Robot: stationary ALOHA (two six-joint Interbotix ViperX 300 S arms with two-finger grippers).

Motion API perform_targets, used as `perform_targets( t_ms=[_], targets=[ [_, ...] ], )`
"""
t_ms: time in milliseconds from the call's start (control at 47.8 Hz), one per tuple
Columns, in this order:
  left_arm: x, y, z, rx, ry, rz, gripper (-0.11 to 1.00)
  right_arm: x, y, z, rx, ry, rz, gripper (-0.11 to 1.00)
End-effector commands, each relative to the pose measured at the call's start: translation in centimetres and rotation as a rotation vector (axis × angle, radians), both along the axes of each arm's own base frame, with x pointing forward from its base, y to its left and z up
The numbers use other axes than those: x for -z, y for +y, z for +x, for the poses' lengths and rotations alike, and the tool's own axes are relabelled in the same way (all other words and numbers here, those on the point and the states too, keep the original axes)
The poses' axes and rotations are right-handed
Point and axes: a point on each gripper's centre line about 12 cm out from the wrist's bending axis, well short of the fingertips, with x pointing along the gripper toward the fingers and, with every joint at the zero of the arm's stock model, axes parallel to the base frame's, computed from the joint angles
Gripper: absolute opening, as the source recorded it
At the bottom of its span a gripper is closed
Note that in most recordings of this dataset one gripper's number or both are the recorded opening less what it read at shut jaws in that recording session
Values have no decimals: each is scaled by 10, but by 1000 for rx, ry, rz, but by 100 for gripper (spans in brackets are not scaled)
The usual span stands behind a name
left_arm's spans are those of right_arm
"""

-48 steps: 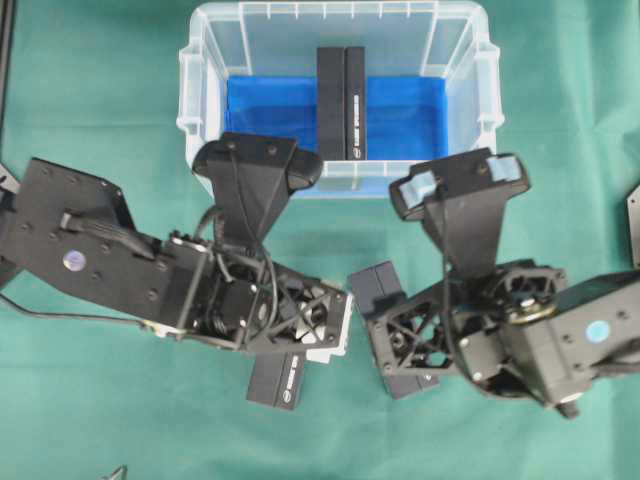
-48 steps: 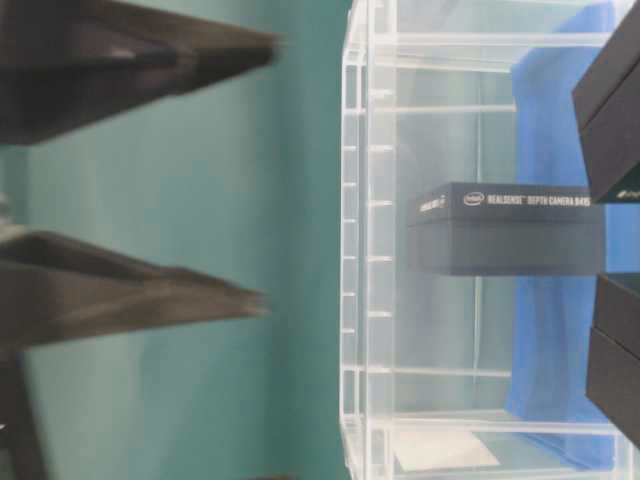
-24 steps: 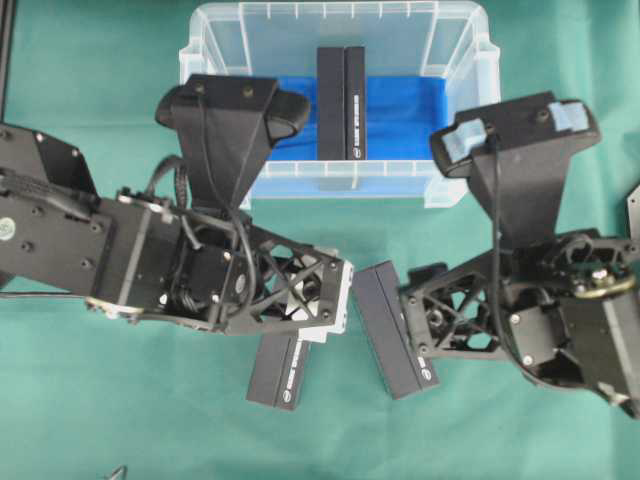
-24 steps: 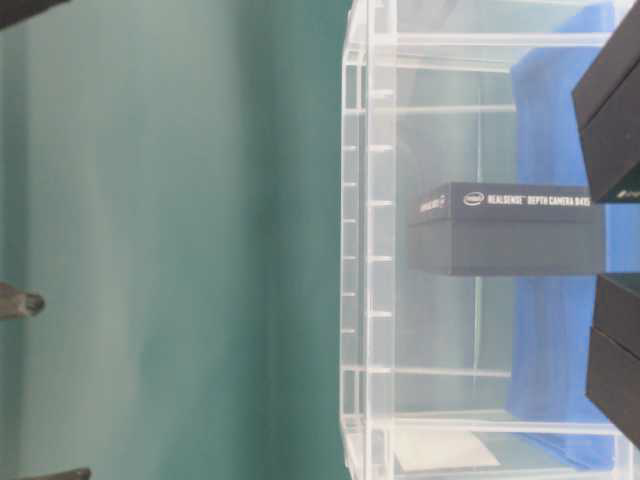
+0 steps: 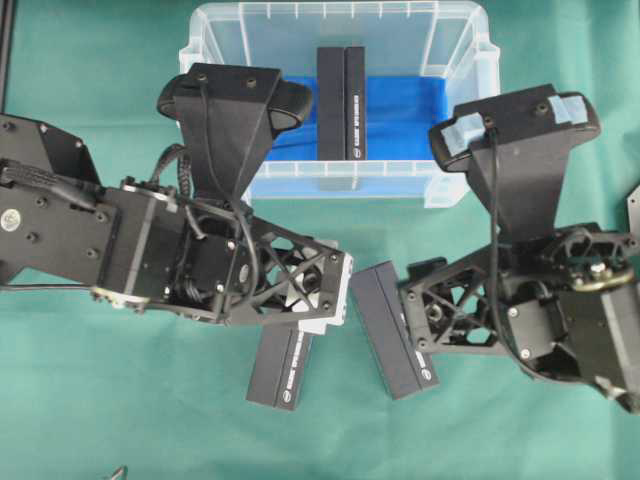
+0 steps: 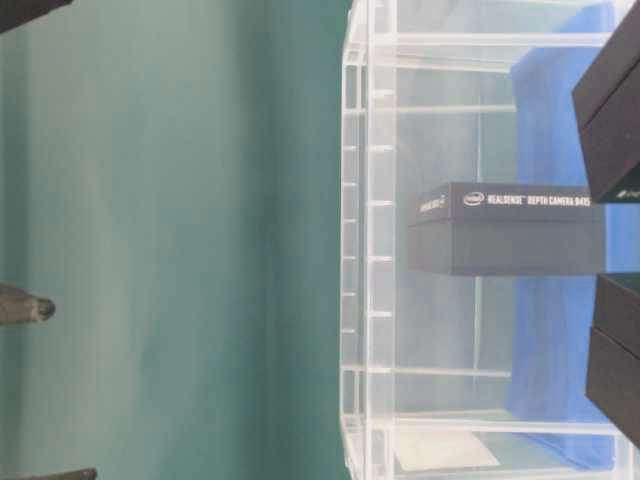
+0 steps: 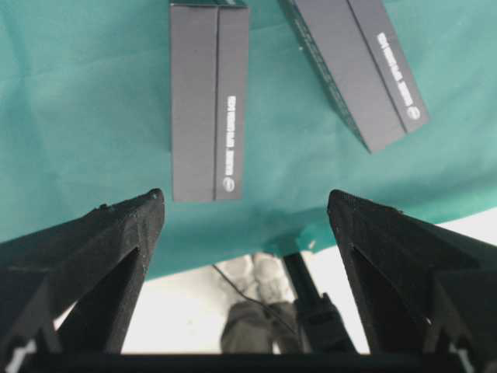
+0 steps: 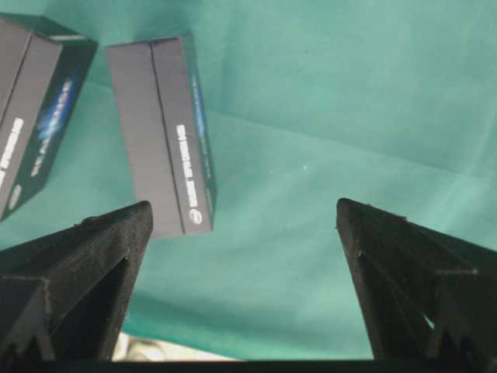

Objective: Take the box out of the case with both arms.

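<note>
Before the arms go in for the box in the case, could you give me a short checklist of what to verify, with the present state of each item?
1. Left gripper open and empty: ok.
2. Right gripper open and empty: ok.
3. Box lies inside the case, on its blue lining: ok.
4. Nothing covers the box from above: ok.
5. Grippers lined up over the box: not ok; both look down on the green cloth in front of the case.
6. Two boxes on the cloth out of the arms' way: cannot tell.

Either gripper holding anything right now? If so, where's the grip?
Nothing held. Left gripper and right gripper are both open and empty; the box sits in the case.
</note>
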Motion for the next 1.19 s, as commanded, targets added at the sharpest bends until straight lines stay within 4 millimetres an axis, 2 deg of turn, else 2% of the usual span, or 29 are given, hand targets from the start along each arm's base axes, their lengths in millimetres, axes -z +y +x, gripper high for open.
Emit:
perform_targets(
  t_ms=[0,607,796,921,1173],
  targets=[
    [-14,3,-4,0,-35,-3,81,-18,-4,-5,4,-64,19,95],
    [-14,1,-5,6,-36,-4,81,-17,-2,-4,-3,-66,21,95],
    [-13,-2,-7,15,-32,-2,81,-18,0,-13,-12,-26,13,95],
    [-12,-5,-16,24,-23,-1,81,-19,3,-26,-26,29,6,94],
    [-15,-5,-56,20,-6,-8,81,-21,0,-56,-47,63,-3,92]
  ],
)
